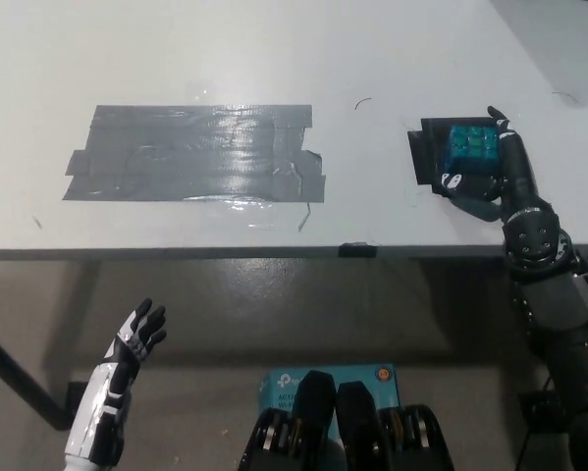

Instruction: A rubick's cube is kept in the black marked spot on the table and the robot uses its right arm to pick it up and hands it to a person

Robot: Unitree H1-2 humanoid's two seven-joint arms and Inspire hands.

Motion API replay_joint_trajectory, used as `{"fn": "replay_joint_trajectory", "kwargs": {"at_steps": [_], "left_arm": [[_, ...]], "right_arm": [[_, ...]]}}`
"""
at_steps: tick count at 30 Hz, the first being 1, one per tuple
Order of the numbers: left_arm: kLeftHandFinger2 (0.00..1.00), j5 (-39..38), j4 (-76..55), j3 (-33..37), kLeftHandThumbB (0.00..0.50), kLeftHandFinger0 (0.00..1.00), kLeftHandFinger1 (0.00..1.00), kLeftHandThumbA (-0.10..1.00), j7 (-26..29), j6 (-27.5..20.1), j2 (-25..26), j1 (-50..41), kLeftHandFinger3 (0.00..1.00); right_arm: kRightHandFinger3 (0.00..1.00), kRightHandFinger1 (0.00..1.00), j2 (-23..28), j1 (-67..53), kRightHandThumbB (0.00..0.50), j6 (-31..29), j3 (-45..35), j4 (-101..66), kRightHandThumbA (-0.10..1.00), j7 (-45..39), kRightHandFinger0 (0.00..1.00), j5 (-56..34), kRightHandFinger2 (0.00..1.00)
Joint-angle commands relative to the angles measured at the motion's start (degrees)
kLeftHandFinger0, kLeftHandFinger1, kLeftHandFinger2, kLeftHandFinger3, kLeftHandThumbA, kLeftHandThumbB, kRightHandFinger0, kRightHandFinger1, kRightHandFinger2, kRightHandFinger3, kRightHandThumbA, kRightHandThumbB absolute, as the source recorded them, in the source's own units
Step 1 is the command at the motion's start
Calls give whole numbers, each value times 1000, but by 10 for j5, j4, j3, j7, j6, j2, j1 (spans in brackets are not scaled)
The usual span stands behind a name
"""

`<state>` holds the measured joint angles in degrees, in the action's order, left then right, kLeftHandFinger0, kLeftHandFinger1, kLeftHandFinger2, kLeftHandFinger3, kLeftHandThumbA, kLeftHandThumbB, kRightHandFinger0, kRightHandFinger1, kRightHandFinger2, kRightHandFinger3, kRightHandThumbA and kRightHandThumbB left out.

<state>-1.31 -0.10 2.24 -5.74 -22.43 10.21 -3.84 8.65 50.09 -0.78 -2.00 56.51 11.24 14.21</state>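
The Rubik's cube (472,148), showing a teal-green face, sits on the black marked spot (429,154) at the right side of the table. My black right hand (490,172) is open around the cube from its right and near sides, fingers straight beside it. The cube is not lifted off the mark. My white left hand (134,339) rests low at the lower left, below the table edge, with its fingers spread.
A large patch of grey duct tape (200,154) covers the table's middle left. The table's front edge (274,252) runs across the picture, with a small black clip (356,249) on it. Floor lies below.
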Motion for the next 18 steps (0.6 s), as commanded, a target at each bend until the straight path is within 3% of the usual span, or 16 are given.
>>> {"fn": "replay_joint_trajectory", "kwargs": {"at_steps": [1,9,11,12,13,14,15,16,17,18], "left_arm": [[1000,1,-19,3,170,1000,1000,1000,-10,-5,3,-1,1000],[1000,2,-20,2,164,1000,1000,1000,-8,-4,5,2,1000],[1000,-1,-21,2,165,1000,1000,1000,-8,-3,5,4,1000],[1000,-2,-20,2,166,1000,1000,1000,-9,-3,6,5,1000],[1000,-3,-20,2,166,1000,1000,1000,-10,-3,6,5,1000],[1000,-2,-20,3,166,1000,1000,1000,-10,-3,6,5,1000],[1000,-1,-20,3,161,1000,1000,1000,-9,-4,6,5,1000],[1000,0,-20,3,160,1000,1000,1000,-10,-5,6,6,1000],[1000,-1,-19,3,154,1000,1000,1000,-10,-5,6,7,1000],[1000,-1,-18,2,153,1000,1000,1000,-10,-5,7,8,1000]], "right_arm": [[1000,1000,0,39,421,-18,-11,7,850,3,1000,-32,1000],[1000,1000,-4,52,423,-30,-15,34,832,-8,1000,-51,1000],[1000,1000,-5,63,401,-30,-19,68,538,-3,1000,-59,1000],[1000,1000,-5,68,362,-16,-16,81,347,8,1000,-52,1000],[1000,1000,-4,75,367,0,-11,97,262,22,1000,-44,1000],[976,921,-3,77,358,6,-7,105,127,29,849,-38,958],[739,778,-1,79,358,6,2,121,-55,35,690,-29,793],[544,664,2,80,344,-2,11,138,-98,35,588,-21,613],[504,567,4,79,329,-10,17,153,-100,37,486,-18,556],[495,566,5,77,318,-16,23,167,-100,38,517,-16,553]]}}
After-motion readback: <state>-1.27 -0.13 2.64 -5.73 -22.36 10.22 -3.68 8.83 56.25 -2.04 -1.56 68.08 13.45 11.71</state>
